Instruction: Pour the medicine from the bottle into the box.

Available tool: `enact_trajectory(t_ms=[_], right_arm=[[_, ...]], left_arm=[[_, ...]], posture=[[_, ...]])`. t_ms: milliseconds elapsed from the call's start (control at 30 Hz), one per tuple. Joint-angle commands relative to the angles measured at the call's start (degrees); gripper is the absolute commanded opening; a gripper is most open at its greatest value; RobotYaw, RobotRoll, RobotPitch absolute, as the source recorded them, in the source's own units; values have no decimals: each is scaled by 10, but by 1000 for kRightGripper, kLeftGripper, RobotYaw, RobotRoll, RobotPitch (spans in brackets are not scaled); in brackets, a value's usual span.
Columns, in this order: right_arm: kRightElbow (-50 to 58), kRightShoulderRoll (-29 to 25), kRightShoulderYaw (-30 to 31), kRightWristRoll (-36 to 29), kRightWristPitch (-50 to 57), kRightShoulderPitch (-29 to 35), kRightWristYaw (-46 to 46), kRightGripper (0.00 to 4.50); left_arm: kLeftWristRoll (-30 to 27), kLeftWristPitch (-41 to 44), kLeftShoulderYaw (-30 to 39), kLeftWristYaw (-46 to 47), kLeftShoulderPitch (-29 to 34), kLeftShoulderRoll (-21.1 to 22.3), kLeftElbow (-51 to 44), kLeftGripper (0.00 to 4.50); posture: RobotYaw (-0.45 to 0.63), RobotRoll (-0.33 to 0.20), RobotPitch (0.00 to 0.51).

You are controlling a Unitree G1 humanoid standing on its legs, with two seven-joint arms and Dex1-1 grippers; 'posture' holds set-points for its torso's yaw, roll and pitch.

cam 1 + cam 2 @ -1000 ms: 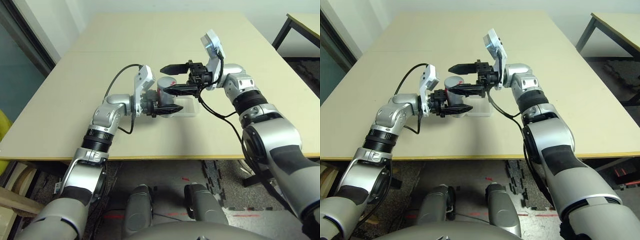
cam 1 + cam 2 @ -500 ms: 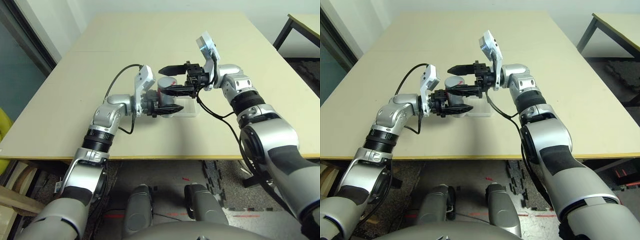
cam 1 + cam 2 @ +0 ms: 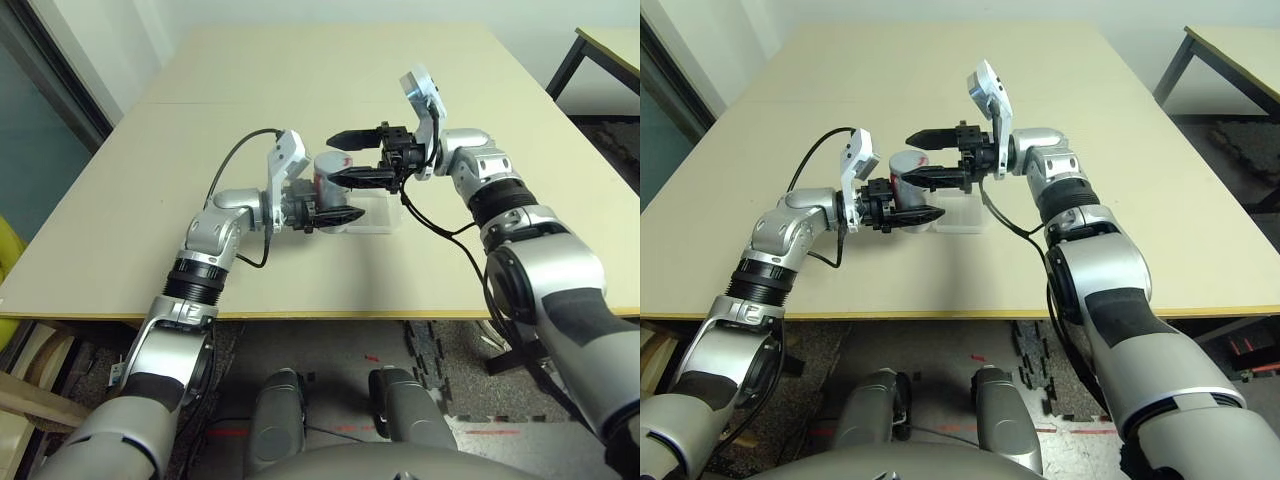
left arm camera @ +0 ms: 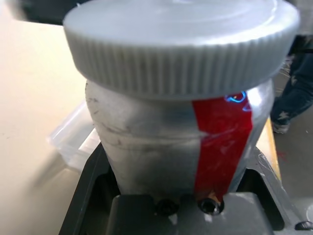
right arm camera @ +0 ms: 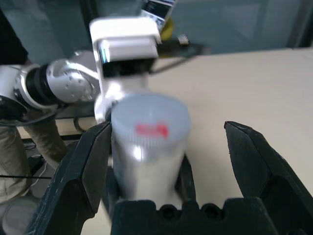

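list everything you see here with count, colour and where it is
bottle: 1, silvery with a red stripe, upright in the left gripper
cap: 1, pale grey with a red mark on top, on the bottle's mouth
box: 1, clear, on the table just to the right of the bottle
table: 1, pale cream, under both grippers
second table: 1, pale top with a dark leg, far right
left gripper: 1, black, closed on the bottle
right gripper: 1, black, open, beside the top of the bottle
arms: 2, silver and black, reaching in from left and right
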State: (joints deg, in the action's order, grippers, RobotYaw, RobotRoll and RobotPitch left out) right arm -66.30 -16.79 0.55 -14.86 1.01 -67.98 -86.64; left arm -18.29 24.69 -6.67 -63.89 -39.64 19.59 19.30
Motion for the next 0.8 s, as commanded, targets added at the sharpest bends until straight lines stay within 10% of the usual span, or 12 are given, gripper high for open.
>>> enact_trajectory(t_ms=[33, 800], right_arm=[[-26, -30, -24, 12, 0, -6, 36, 4500], [-1, -40, -31, 23, 21, -16, -59, 4500]], left_arm=[[-8, -9, -4, -19, 5, 1, -13, 2797], [-3, -23, 1, -17, -4, 2, 10, 2797]], posture=[[-111, 0, 54], [-119, 0, 57]])
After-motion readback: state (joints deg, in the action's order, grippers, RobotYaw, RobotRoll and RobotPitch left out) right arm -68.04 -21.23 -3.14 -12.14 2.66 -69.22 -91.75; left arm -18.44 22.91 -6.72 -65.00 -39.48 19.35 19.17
